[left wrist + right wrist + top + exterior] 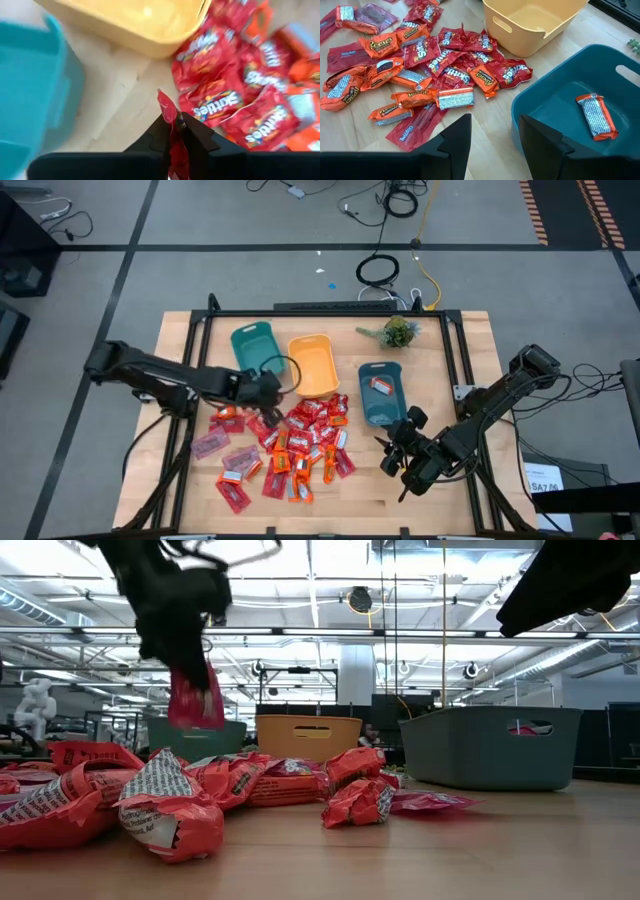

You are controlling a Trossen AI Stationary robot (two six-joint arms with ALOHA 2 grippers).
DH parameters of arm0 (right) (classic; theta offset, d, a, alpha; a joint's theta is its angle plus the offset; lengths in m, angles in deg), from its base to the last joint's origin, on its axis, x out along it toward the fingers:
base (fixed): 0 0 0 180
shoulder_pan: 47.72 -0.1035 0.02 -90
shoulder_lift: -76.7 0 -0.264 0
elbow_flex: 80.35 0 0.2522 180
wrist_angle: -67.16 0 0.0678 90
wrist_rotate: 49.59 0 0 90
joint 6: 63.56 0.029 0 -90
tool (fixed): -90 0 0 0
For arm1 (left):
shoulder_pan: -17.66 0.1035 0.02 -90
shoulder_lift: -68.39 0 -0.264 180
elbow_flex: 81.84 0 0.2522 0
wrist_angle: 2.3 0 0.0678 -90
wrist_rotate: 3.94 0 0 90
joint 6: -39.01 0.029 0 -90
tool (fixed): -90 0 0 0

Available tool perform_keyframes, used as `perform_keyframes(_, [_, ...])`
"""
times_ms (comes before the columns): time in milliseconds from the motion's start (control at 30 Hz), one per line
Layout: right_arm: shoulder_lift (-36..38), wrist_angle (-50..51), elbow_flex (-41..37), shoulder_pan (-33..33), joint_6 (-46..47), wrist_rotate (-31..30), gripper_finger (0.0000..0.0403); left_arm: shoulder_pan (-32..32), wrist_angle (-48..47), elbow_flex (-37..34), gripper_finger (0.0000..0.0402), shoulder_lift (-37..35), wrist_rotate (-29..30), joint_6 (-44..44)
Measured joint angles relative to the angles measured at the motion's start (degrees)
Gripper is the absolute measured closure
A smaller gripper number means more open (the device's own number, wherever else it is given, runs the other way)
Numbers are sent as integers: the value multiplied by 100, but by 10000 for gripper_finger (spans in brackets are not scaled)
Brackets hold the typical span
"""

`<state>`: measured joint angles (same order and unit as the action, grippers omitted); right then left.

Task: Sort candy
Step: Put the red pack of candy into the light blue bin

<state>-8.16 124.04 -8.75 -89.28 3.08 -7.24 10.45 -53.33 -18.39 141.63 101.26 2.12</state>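
Pinching a red candy packet (173, 131) between closed jaws, the left gripper (268, 392) hangs above the counter (330, 505) near its middle, between the teal bin (252, 346) and the yellow bin (311, 363). Most of the candy (285, 448) lies heaped toward the front edge; one orange piece (596, 116) sits in the darker teal bin (381, 394). The right gripper (403, 455) waits just in front of the darker teal bin, jaws apparently spread on nothing.

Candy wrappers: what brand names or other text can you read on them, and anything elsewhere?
"Skittles": red packets in the pile.
"Reese's": orange packets.
"Twizzlers": dark red flat packets.
Candy in the dark teal bin: print too small to read.
White label beside the table: partly readable, something like "A7.0".
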Motion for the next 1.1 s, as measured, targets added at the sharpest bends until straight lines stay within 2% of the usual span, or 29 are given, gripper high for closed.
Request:
perform_keyframes(300, [0, -7, 2, 0, 15, -1, 248, 348, -1288, 2, 374, -1438, 906, 96])
perform_keyframes(533, [0, -7, 2, 0, 17, -1, 248, 1279, -1309, 2, 375, -1901, 950, 976])
perform_keyframes(600, [0, -7, 2, 0, 16, -1, 248, 1583, -1289, 2, 375, -1919, 830, 1255])
perform_keyframes(800, [0, -4, 2, 0, -12, -1, 248, 2355, -828, 0, 375, -1830, -186, 2448])
perform_keyframes(967, [0, -4, 2, 0, 4, 0, 248, 2777, -656, 0, 375, -1653, -458, 3297])
perform_keyframes(1100, [0, -80, 2, 0, 22, 1, 248, 2963, -656, -1, 375, -1451, -470, 3475])
